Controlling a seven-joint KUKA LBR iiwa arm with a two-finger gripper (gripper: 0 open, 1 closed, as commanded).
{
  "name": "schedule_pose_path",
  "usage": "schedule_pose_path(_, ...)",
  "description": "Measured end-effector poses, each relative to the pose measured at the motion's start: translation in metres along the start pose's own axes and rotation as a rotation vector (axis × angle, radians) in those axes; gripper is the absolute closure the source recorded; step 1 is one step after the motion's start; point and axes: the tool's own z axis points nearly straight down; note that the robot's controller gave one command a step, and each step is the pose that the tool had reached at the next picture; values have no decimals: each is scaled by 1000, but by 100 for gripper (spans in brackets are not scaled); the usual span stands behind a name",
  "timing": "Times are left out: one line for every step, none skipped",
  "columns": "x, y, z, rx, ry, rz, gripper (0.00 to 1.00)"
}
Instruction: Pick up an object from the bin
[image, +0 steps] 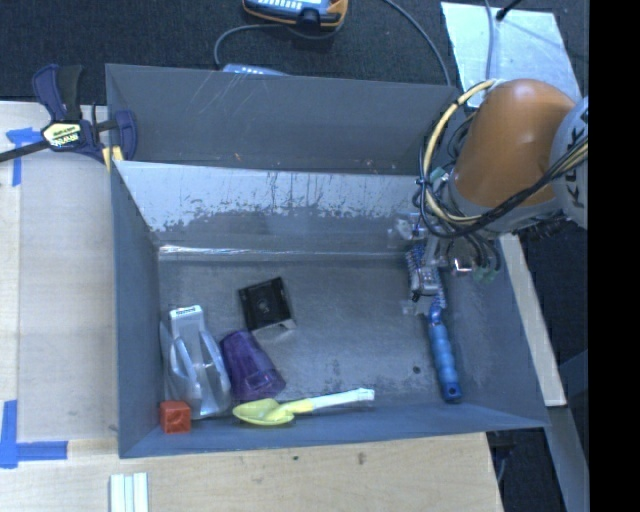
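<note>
Blue long-handled brush is lying at 4 o'clock, its upper end just under the claw (425, 293), whose width cannot be told. An end grip is risking a pivot and drop.

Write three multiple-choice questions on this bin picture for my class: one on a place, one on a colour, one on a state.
1. The red cube lies at the bin's: A lower-left corner; B upper-right corner; C middle.
2. The brush nearest the gripper is: A green; B blue; C red.
3. The spoon is: A upright; B lifted; C lying on the floor.

Key: 1 A, it sits in that corner; 2 B, its whole length is blue; 3 C, it lies flat beside the purple cup.
</note>
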Motion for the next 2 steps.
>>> schedule_pose_path(-2,0,-5,1,-8,-2,0)
schedule_pose_path(0,-25,38,2,-13,-234,0)
